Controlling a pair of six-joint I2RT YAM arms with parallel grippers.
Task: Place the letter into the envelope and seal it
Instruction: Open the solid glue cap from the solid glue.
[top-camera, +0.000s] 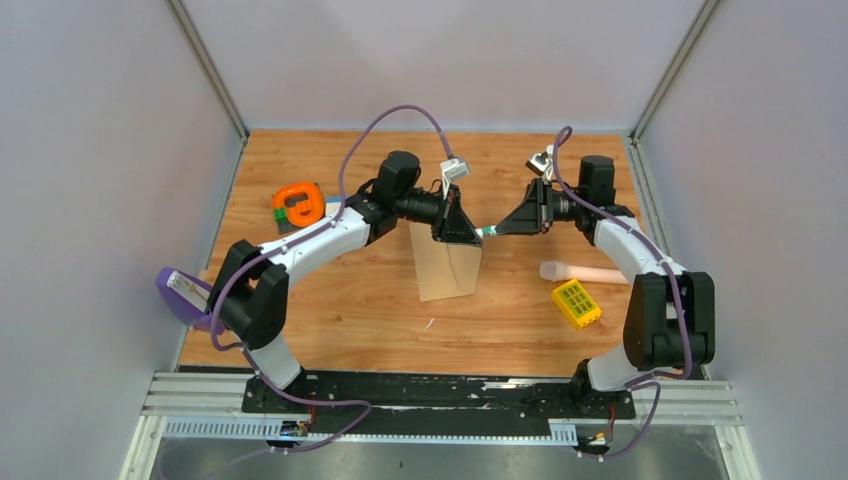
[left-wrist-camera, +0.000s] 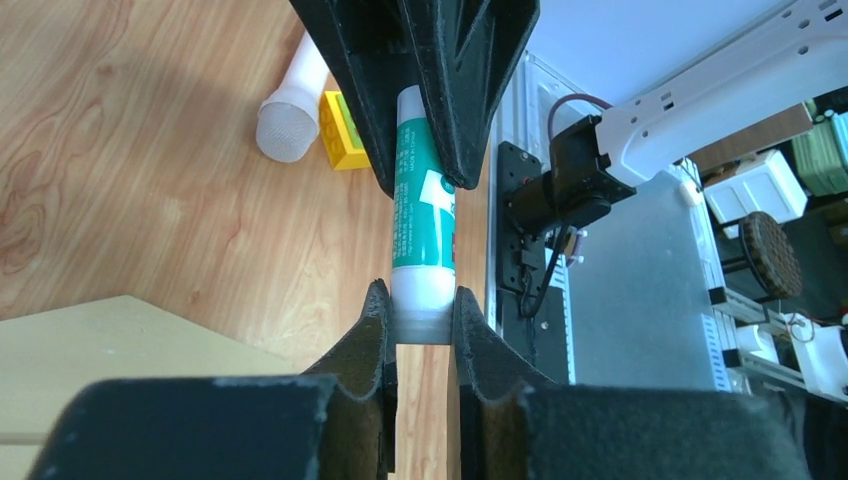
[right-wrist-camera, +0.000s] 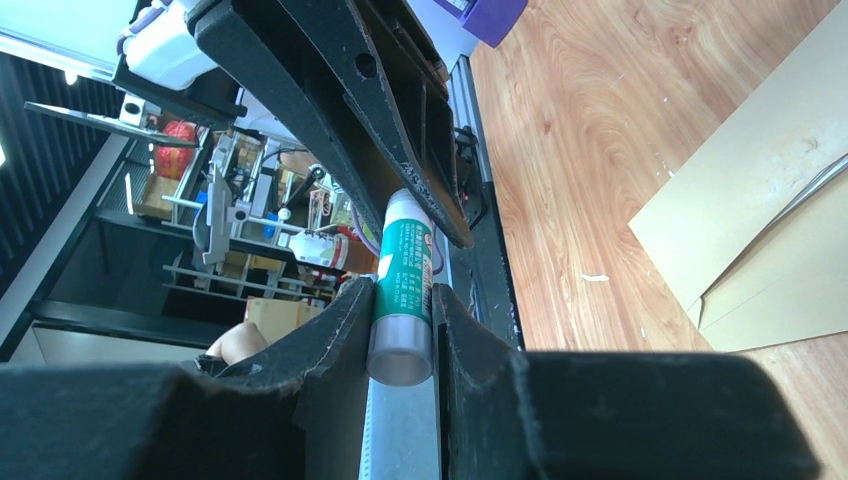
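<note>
From the top view, both arms reach inward over the table (top-camera: 340, 320) and meet. The left gripper (top-camera: 474, 230) and right gripper (top-camera: 497, 230) each clamp one end of a small glue stick (top-camera: 487, 232), which lies left to right between them. The envelope (top-camera: 448, 268) lies flat on the wood, its far end under the left gripper and its long axis running from far to near, a little tilted. Only this view shows the orange tape measure (top-camera: 298, 203) far left. The pink tube (top-camera: 585, 271) and yellow block (top-camera: 576, 304) lie to the right, well apart from the envelope.

In the left wrist view, the left gripper (left-wrist-camera: 420, 300) is nearly closed, its fingers (left-wrist-camera: 365, 340) pressing the stick's white cap. The glue stick (left-wrist-camera: 422, 220), with its green label, points straight away from the camera into the right gripper (left-wrist-camera: 425, 175), which is clenched on the far end. A pale corner of the envelope (left-wrist-camera: 100, 360) shows at lower left, below the stick and not touching it. The tube (left-wrist-camera: 290, 110) and block (left-wrist-camera: 340, 130) lie beyond.

In the right wrist view, the right gripper (right-wrist-camera: 400, 295) grasps the stick's grey base end. The glue stick (right-wrist-camera: 405, 265) runs up into the left gripper (right-wrist-camera: 425, 205), which pinches it. The envelope (right-wrist-camera: 760, 210) lies at the right on the table (right-wrist-camera: 580, 120), a fold seam visible.
</note>
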